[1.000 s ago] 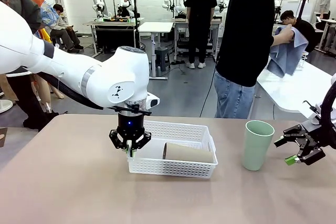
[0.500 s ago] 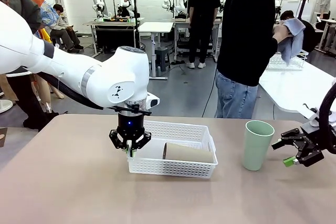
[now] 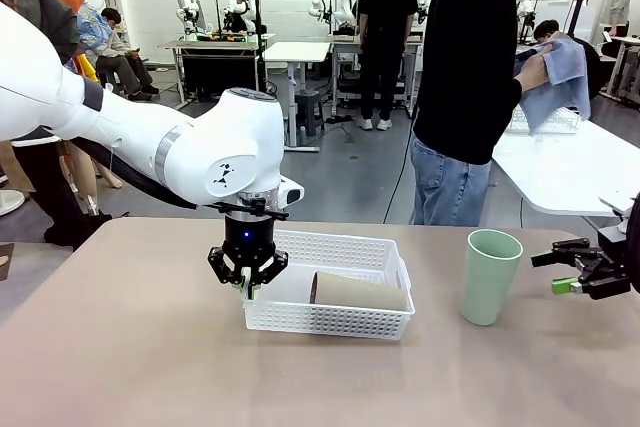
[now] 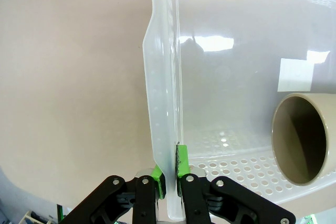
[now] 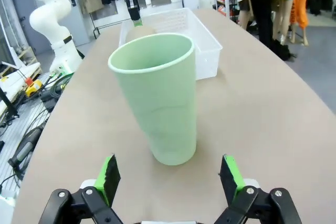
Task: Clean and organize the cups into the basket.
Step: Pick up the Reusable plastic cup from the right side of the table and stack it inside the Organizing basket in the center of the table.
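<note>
Table (image 3: 130,347) bears basket (image 3: 330,320) holding one tan cup (image 3: 362,292).

white basket (image 3: 330,319), sides dotted with small holes. tan-brown cup (image 3: 360,292), pale mint green cup (image 3: 490,275). desk (image 3: 130,347) plain pinkish beige. left gripper (image 3: 248,292) and right gripper (image 3: 549,273) black with bright green pads (image 5: 109,174).

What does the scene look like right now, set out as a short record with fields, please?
Left jaws: shut on the left wall of the white lattice basket
Basket contents: one tan cup, lying on its side
Outside basket: mint green cup, upright on the table, to the basket's right
Right jaws: open, facing the mint green cup, not touching it
Person: far side, holding a blue cloth
</note>
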